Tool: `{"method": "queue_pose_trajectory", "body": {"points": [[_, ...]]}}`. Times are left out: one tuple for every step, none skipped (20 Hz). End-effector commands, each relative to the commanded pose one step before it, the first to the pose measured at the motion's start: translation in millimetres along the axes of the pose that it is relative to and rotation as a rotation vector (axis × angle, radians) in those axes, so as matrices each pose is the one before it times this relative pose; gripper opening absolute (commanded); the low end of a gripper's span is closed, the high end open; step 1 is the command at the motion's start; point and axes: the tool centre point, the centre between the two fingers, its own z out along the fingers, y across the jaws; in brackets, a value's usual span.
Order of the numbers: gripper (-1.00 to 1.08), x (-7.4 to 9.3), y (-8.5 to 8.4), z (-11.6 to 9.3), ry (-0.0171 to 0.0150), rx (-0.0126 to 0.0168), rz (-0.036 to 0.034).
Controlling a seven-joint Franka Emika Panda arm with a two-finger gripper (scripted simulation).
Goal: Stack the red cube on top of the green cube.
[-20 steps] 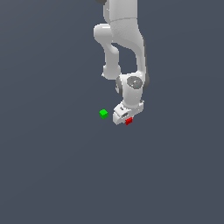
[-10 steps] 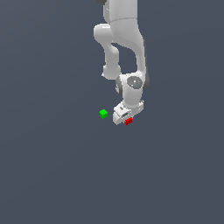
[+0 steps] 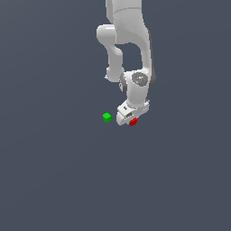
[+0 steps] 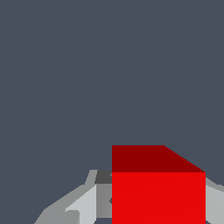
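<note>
The red cube (image 3: 133, 122) is a little above the grey floor under the white arm, and my gripper (image 3: 129, 120) holds it. Up close in the wrist view, the red cube (image 4: 158, 192) sits between the two grey fingers (image 4: 101, 199), which press against its opposite sides, so the gripper is shut on it. The green cube (image 3: 106, 117) rests on the floor a short way toward the exterior view's left of the gripper, apart from it. It does not show in the wrist view.
A plain dark grey floor (image 3: 63, 180) stretches all around. The white arm (image 3: 128, 40) rises above the gripper toward the top of the exterior view.
</note>
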Motion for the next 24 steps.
{"method": "queue_pose_trajectory", "body": {"points": [[-1.00,0.05,0.04,-15.26,0.00116,-0.00071,-0.00016],[-1.00,-0.06,-0.03,-7.05,0.00000,0.00000,0.00000],[-1.00,-0.01,-0.03,-6.80,0.00000,0.00000,0.00000],[-1.00,0.03,-0.03,-6.35,0.00000,0.00000,0.00000],[-1.00,0.05,-0.04,-5.87,0.00000,0.00000,0.00000],[-1.00,0.14,-0.21,-5.31,0.00008,0.00052,-0.00045],[-1.00,0.07,-0.04,-4.86,0.00000,0.00000,0.00000],[-1.00,0.08,-0.03,-4.35,0.00000,0.00000,0.00000],[-1.00,0.10,-0.03,-3.82,0.00000,0.00000,0.00000],[-1.00,0.09,0.07,-3.31,0.00028,0.00063,0.00003],[-1.00,0.15,0.00,-2.75,0.00000,0.00000,0.00000],[-1.00,0.18,0.02,-2.21,0.00000,0.00000,0.00000],[-1.00,0.22,0.05,-1.67,0.00000,0.00000,0.00000],[-1.00,0.25,0.07,-1.12,0.00000,0.00000,0.00000],[-1.00,0.11,0.40,-0.65,0.00014,-0.00007,0.00067],[-1.00,0.12,0.04,-0.12,0.00000,0.00000,0.00000],[-1.00,-0.07,-0.15,1.12,0.00054,-0.00033,-0.00029],[-1.00,-0.31,0.25,0.14,0.00000,0.00000,0.00000],[-1.00,-0.94,0.75,0.42,0.00000,0.00000,0.00000],[-1.00,-1.56,1.24,0.70,0.00000,0.00000,0.00000],[-1.00,-2.18,1.73,0.98,0.00000,0.00000,0.00000],[-1.00,-2.79,2.22,1.25,0.00000,0.00000,0.00000],[-1.00,-3.38,2.71,1.52,0.00000,0.00000,0.00000],[-1.00,-3.97,3.18,1.79,0.00000,0.00000,0.00000]]}}
